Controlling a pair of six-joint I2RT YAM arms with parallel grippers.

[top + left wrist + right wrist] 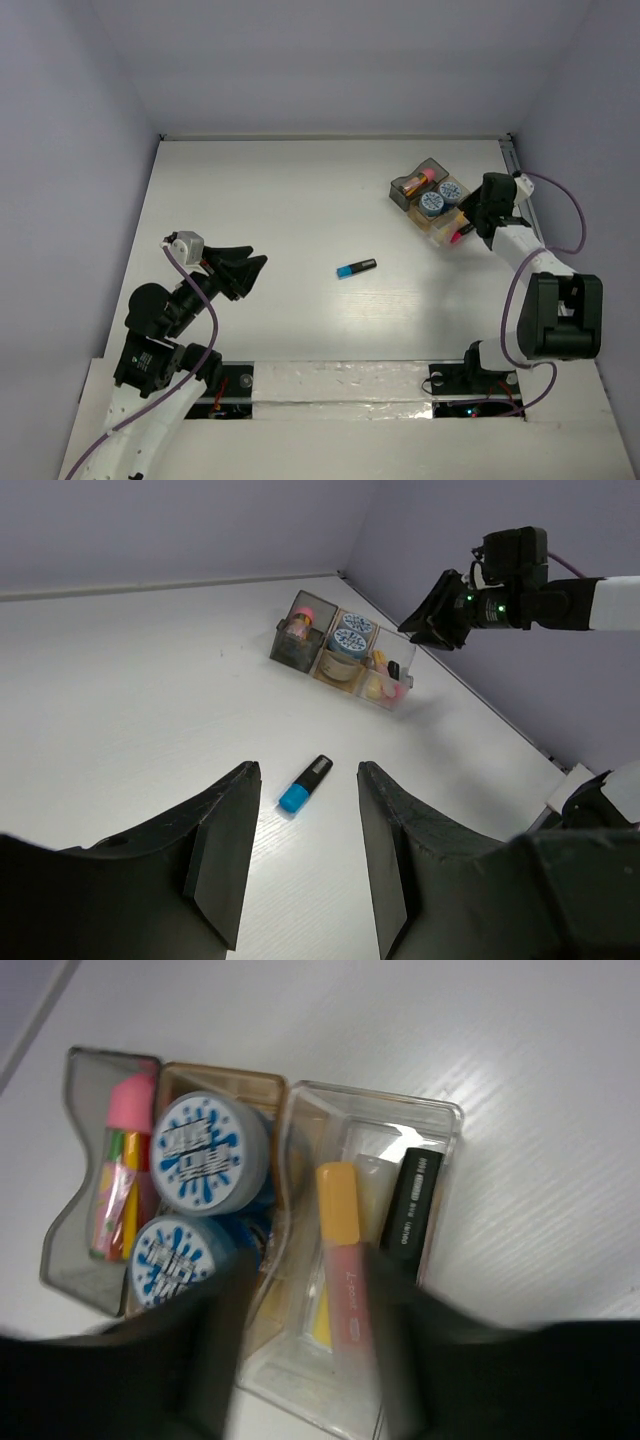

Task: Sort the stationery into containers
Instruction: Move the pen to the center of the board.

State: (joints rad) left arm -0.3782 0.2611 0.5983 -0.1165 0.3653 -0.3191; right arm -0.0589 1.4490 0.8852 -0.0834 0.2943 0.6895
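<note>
Right wrist view: your right end effector (310, 1305) hangs parted, empty, over the clear tray (442, 1112); next, your open left end effector (248, 274) should take the blue-black highlighter (356, 268) ahead.

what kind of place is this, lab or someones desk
Most likely a robot lab test cell, not a desk: a white table boxed in by plain lilac walls, two cabled robot arms bolted at its near edge, and sorting trays and a highlighter laid out.
</note>
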